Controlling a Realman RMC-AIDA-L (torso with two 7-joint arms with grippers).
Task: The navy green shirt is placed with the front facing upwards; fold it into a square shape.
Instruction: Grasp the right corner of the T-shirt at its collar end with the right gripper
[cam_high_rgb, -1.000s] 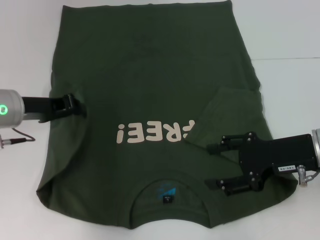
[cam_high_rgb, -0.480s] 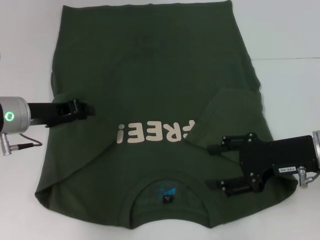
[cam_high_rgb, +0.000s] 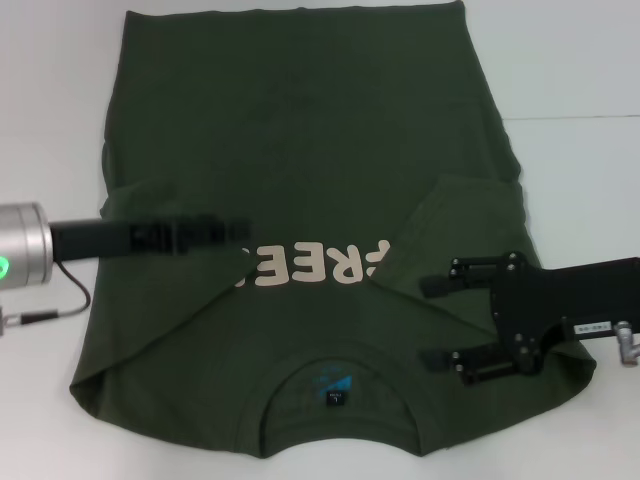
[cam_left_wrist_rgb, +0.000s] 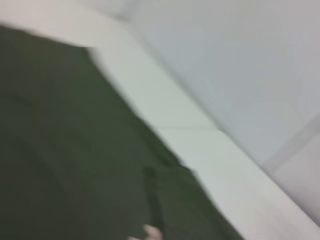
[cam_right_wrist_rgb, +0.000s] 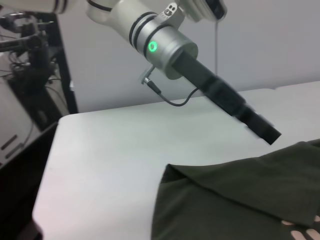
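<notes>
The navy green shirt (cam_high_rgb: 300, 130) lies flat on the white table, collar and blue label (cam_high_rgb: 335, 385) nearest me, cream lettering (cam_high_rgb: 320, 265) partly covered. Its right sleeve (cam_high_rgb: 460, 215) is folded inward. My left gripper (cam_high_rgb: 238, 232) reaches in from the left, opening above the shirt's left side, with that cloth drawn in a diagonal fold over the end of the lettering. In the right wrist view the same gripper (cam_right_wrist_rgb: 267, 132) hangs just above the raised shirt edge (cam_right_wrist_rgb: 225, 200). My right gripper (cam_high_rgb: 440, 322) stands open over the shirt's right shoulder, gripping nothing. The left wrist view shows only blurred shirt (cam_left_wrist_rgb: 60, 150) and table.
The white table (cam_high_rgb: 580, 60) surrounds the shirt, with a seam (cam_high_rgb: 575, 118) at the right. A cable (cam_high_rgb: 60, 300) loops from the left wrist. Past the table's far edge in the right wrist view stands dark equipment (cam_right_wrist_rgb: 25, 75).
My left gripper has swept rightward across the shirt, pulling the left side over the exclamation mark. The right gripper has risen slightly and stays open.
</notes>
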